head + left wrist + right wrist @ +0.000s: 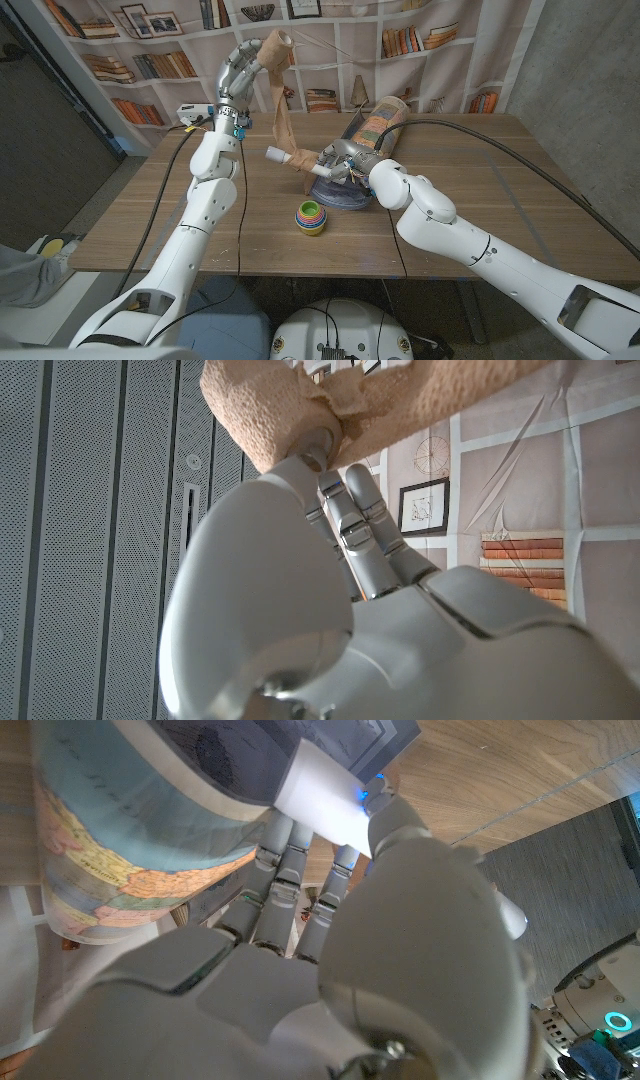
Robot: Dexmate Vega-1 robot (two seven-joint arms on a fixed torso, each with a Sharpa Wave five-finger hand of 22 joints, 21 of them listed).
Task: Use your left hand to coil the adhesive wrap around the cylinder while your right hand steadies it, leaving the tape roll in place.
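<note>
Table (500, 200): wood, smooth planks.
Rolled-up sheet: map-printed, lying on its side just behind the cylinder.
Right hand (345, 165): fingers closed around the cylinder near mid-table, pinning it.
Left hand (235, 75): raised high, pinching the roll end of the wrap.
Wrap (282, 95): tan, crinkled, soft and stretchy; light, likely clings to itself; keep it taut, hold by the roll.
Cylinder (285, 156): white, stiff, smooth, probably slippery; wrap strip runs down to it.
Cups (310, 217): stacked coloured plastic.

Wooden table (520, 190); stacked coloured cups (310, 217) near front edge, blue curled end of the map sheet just behind them
</note>
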